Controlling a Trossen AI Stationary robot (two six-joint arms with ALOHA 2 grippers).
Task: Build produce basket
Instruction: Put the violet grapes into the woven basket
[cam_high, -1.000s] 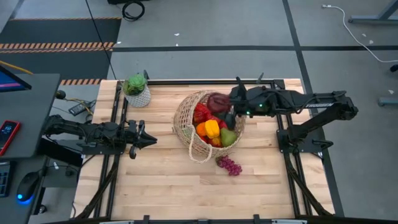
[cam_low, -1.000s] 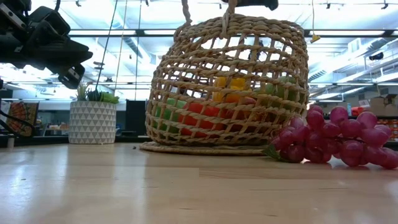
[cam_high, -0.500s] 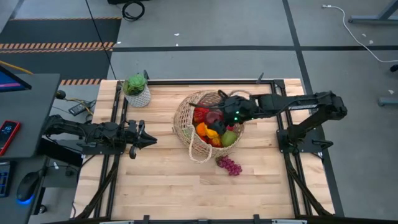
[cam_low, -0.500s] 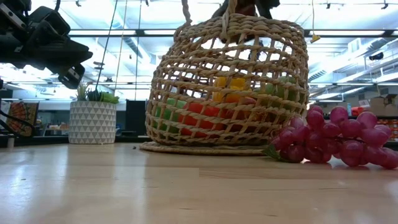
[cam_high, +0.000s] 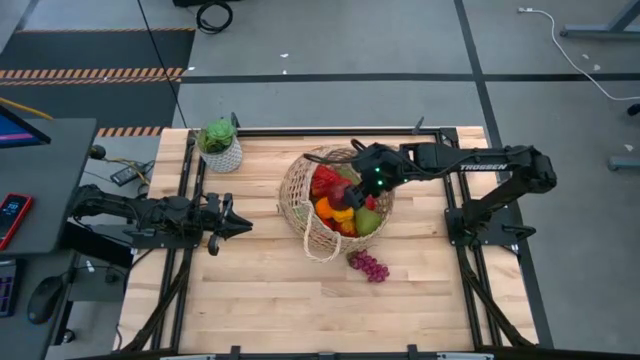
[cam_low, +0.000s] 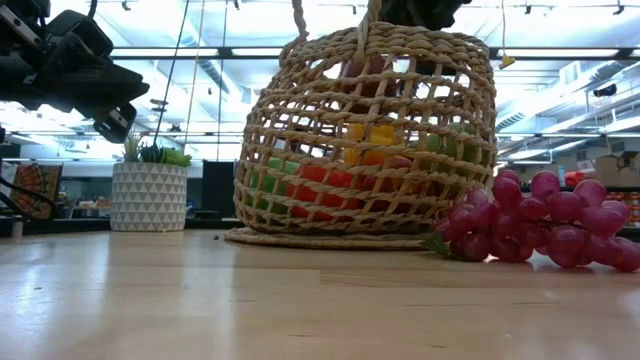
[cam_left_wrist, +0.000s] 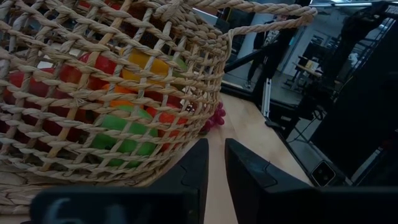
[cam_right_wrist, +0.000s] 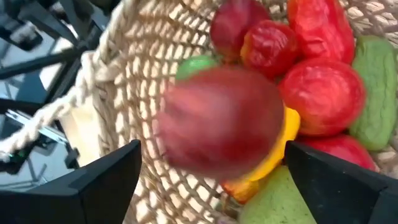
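At the middle of the pale wooden desk (cam_high: 250, 290) stands the large round woven tan wicker basket (cam_high: 303, 205), filled with red, orange, yellow and green produce (cam_high: 340, 205). Directly over the basket hangs the right pincer (cam_high: 352, 186), fingers spread wide, with a blurred dark red apple (cam_right_wrist: 221, 124) between them (no finger visibly touching it). Just beside the basket lies a purple grape bunch (cam_high: 369, 266). Well apart from the basket, the left pincer (cam_high: 238, 226) waits with fingers together.
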